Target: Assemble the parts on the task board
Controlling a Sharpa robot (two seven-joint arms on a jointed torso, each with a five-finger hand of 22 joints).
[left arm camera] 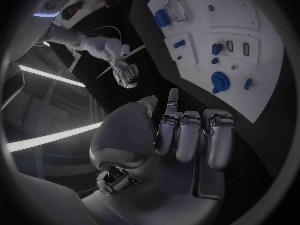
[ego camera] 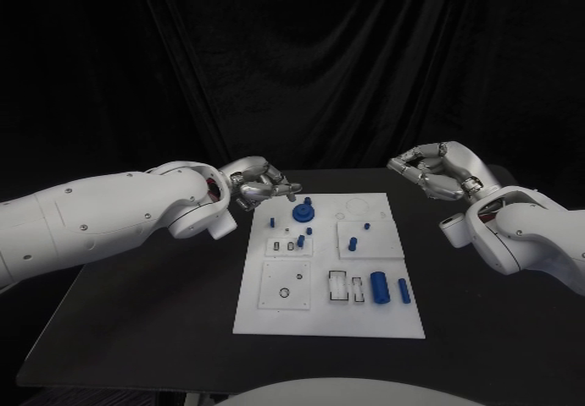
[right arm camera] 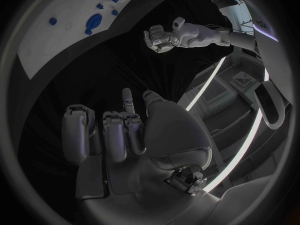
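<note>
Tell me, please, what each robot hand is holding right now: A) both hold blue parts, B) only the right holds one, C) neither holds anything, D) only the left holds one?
C: the left robot hand and right robot hand both show curled, empty fingers.

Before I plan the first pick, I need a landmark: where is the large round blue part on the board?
In the head view the round blue part sits at the far end of the white board, left of its middle, just below the left hand.

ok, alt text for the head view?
White task board with small blue parts lies mid-table; the left hand hovers by its far left corner, fingers curled, holding nothing. The right hand hangs beyond the far right corner, also curled.
</note>
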